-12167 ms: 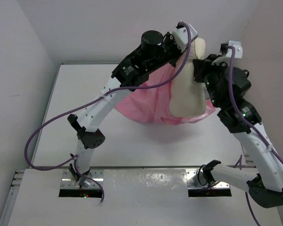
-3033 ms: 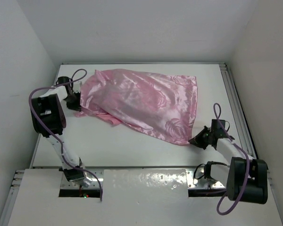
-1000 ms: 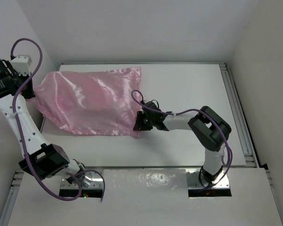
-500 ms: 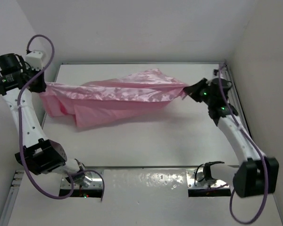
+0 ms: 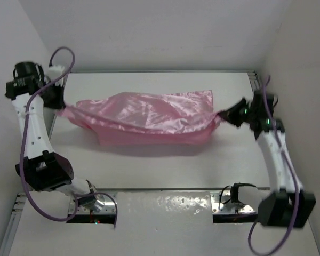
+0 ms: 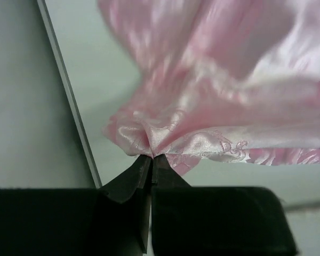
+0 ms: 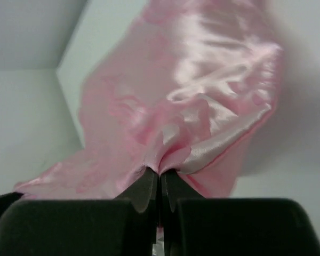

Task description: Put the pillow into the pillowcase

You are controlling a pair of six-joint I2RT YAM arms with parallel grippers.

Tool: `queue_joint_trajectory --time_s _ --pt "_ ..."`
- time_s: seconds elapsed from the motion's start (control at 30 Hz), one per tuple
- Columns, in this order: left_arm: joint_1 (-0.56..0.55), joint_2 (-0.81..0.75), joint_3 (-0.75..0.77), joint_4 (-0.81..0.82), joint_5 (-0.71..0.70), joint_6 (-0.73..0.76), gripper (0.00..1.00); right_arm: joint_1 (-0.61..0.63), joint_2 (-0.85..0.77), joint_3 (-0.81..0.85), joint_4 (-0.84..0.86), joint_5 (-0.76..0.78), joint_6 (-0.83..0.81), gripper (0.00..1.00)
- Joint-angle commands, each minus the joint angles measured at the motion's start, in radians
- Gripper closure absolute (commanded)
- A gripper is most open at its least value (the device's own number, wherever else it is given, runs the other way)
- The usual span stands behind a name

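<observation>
Pillowcase (image 5: 149, 114): mid-frame, long axis running left to right, strung between both arms.
Left gripper (image 6: 150, 157): clamped on the left end.
Right gripper (image 7: 160, 173): clamped on the right end.
Pillow: not visible; possibly inside.

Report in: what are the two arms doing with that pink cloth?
Left pincer shut on pillowcase end. Right pincer shut on opposite end. Stretched between them. Pillow not visible.
</observation>
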Motion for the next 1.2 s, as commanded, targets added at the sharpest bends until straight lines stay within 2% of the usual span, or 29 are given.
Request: queue_joint_trajectory --time_s 0.0,0.03,0.07,0.1,0.13,0.17,0.2,0.23,0.27,0.33,0.4,0.5,0.53,0.6,0.63,0.67,0.7,0.77,0.8,0.87,0.93,0.97,1.0,1.07,1.17 --pt "-0.167 0.117 0.226 0.261 0.012 -0.22 1.0 -0.029 0.352 0.445 0.111 -0.1 -0.013 1.0" --pt "-0.235 0.243 0.427 0.269 0.003 -0.252 1.0 -0.042 0.426 0.555 0.12 -0.109 0.027 1.0" --pt "-0.258 0.319 0.555 0.262 -0.023 -0.294 1.0 -0.063 0.5 0.781 0.118 -0.118 0.051 1.0" --pt "-0.278 0.402 0.71 0.255 -0.025 -0.361 1.0 -0.072 0.631 0.894 0.102 -0.125 0.082 1.0" --pt "-0.299 0.544 0.971 0.263 -0.031 -0.389 1.0 -0.082 0.69 1.114 0.1 -0.135 0.149 1.0" --pt "-0.306 0.583 1.033 0.365 -0.079 -0.426 1.0 -0.094 0.741 1.222 0.111 -0.145 0.186 1.0" --pt "-0.312 0.591 1.035 0.44 -0.121 -0.475 1.0 -0.101 0.828 1.307 0.117 -0.154 0.231 1.0" --pt "-0.32 0.531 0.904 0.535 -0.155 -0.492 1.0 -0.111 0.856 1.387 0.19 -0.157 0.313 1.0" --pt "-0.323 0.478 0.812 0.734 -0.198 -0.504 1.0 -0.126 0.868 1.482 0.23 -0.154 0.352 1.0" --pt "-0.324 0.342 0.638 0.881 -0.204 -0.495 1.0 -0.152 0.847 1.478 0.361 -0.14 0.423 1.0" --pt "-0.333 0.309 0.651 0.94 -0.206 -0.468 1.0 -0.19 0.797 1.423 0.41 -0.143 0.428 1.0" --pt "-0.352 0.271 0.691 0.871 -0.157 -0.434 1.0 -0.221 0.63 1.186 0.379 -0.209 0.327 1.0" --pt "-0.364 0.252 0.661 0.834 -0.14 -0.412 1.0 -0.221 0.503 0.986 0.378 -0.223 0.255 1.0" --pt "-0.399 0.203 0.571 0.721 -0.086 -0.321 1.0 -0.214 0.355 0.748 0.378 -0.221 0.201 1.0" --pt "-0.408 0.132 0.424 0.658 -0.065 -0.299 1.0 -0.206 0.216 0.499 0.399 -0.22 0.175 1.0" --pt "-0.41 0.093 0.339 0.628 -0.048 -0.252 1.0 -0.206 0.153 0.381 0.407 -0.22 0.165 1.0" --pt "-0.413 0.009 0.155 0.605 -0.039 -0.228 1.0 -0.207 0.096 0.182 0.393 -0.217 0.142 1.0" --pt "-0.401 -0.068 -0.032 0.561 -0.042 -0.175 1.0 -0.22 -0.062 0.025 0.347 -0.208 0.113 1.0" --pt "-0.392 -0.144 -0.207 0.55 -0.052 -0.161 1.0 -0.223 -0.107 -0.04 0.289 -0.204 0.08 1.0" --pt "-0.349 -0.23 -0.432 0.525 -0.11 -0.117 1.0 -0.223 -0.235 -0.268 0.182 -0.204 0.043 1.0" --pt "-0.315 -0.275 -0.549 0.487 -0.146 -0.067 1.0 -0.224 -0.317 -0.359 0.1 -0.198 0.021 1.0" --pt "-0.272 -0.315 -0.63 0.467 -0.16 -0.055 1.0 -0.224 -0.411 -0.399 0.029 -0.192 0.006 1.0" --pt "-0.248 -0.332 -0.658 0.42 -0.164 -0.035 1.0 -0.226 -0.455 -0.472 -0.006 -0.185 0.003 1.0" --pt "-0.185 -0.387 -0.706 0.368 -0.161 0.037 1.0 -0.226 -0.583 -0.52 -0.108 -0.163 -0.011 1.0" --pt "-0.143 -0.452 -0.784 0.291 -0.195 0.088 1.0 -0.227 -0.673 -0.577 -0.206 -0.129 -0.028 1.0"
